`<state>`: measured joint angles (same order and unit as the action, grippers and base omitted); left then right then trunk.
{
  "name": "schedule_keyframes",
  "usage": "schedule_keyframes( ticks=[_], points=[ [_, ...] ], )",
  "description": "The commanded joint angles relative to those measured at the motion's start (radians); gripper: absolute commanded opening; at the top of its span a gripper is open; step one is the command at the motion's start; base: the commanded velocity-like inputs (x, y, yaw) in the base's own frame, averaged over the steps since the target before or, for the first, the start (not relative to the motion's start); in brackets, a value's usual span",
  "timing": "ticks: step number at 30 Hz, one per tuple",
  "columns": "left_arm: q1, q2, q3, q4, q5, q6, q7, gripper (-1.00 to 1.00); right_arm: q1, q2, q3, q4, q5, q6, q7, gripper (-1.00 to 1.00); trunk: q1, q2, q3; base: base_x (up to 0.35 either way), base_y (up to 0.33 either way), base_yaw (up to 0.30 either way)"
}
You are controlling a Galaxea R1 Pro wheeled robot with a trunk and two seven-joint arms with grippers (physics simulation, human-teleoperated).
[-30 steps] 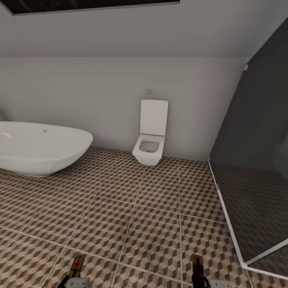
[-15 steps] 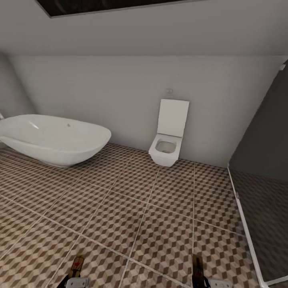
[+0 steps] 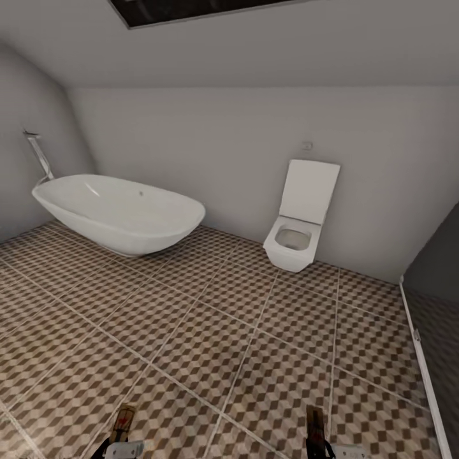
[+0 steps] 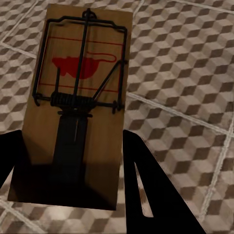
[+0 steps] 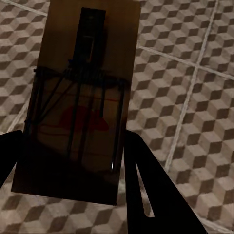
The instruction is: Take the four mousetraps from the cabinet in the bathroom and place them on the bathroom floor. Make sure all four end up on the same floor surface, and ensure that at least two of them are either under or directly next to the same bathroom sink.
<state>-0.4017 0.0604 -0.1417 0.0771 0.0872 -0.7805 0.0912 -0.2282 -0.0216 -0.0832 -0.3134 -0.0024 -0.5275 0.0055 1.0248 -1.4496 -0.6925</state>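
My left claw (image 4: 68,190) clamped on a mousetrap (image 4: 80,102), my right claw (image 5: 68,190) clamped on another trap (image 5: 78,97), both held above tiled floor (image 3: 210,331), bathtub (image 3: 121,213) and toilet (image 3: 296,239) ahead.

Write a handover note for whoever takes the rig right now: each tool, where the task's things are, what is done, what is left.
Left tool: shut on a mousetrap, printed side with the red mouse facing the wrist camera.
Right tool: shut on a second mousetrap, held with its spring end farther from the tool.
Both traps hang above the bathroom floor; nothing is set down in these views.
Ahead: bathtub to the left, toilet against the far wall.
Left: find the sink, lay these two under or right beside it, then fetch the other two traps.
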Motion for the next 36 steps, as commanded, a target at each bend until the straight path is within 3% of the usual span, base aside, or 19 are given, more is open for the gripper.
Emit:
schedule_keyframes(
  ticks=[1,36],
  points=[
    [-0.002,-0.001,-0.009,0.004,0.005,-0.005,0.005,-1.0,0.0,0.0,-0.003,0.0,-0.004,-0.003,0.005,-1.0,0.0,0.0,-0.001,0.176,0.0,0.284],
    [-0.002,-0.008,-0.009,0.004,0.005,-0.005,0.005,-1.0,0.0,0.0,-0.003,0.0,-0.004,-0.003,0.005,-1.0,0.0,0.0,-0.014,0.321,0.018,0.284]
  ],
)
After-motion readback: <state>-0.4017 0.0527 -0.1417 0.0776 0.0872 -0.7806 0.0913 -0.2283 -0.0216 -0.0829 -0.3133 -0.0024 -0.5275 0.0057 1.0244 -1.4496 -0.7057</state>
